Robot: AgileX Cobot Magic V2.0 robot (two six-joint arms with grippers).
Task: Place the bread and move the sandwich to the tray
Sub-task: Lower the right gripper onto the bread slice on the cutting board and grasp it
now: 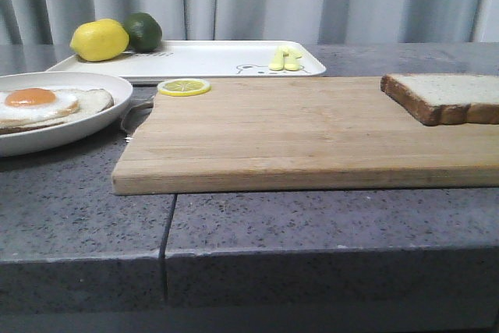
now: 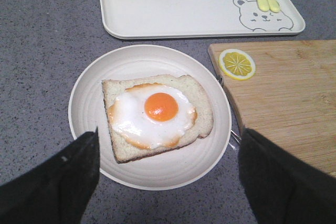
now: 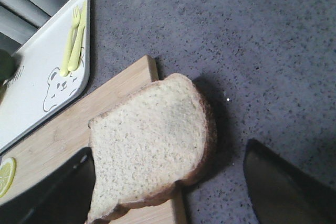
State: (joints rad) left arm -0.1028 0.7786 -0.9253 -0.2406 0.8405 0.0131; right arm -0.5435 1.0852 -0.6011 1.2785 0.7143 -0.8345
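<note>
The bread [image 1: 448,95] lies flat on the right end of the wooden cutting board [image 1: 296,130], pale face up, one corner overhanging the board's edge. My right gripper [image 3: 170,187] hovers open above the bread [image 3: 149,140], one finger on each side, not touching it. The sandwich [image 1: 47,103] is a fried egg on toast with no slice on top, on the round white plate [image 1: 93,126] at left. Over the sandwich [image 2: 157,111] hangs my left gripper [image 2: 168,182], open and empty. The white tray [image 1: 210,58] lies behind the board. Neither gripper shows in the front view.
A lemon [image 1: 99,40] and a lime [image 1: 143,31] sit on the tray's left end, and yellow cutlery [image 1: 285,58] on its right end. A lemon slice [image 1: 184,86] rests on the board's back left corner. The grey counter drops off at its front edge.
</note>
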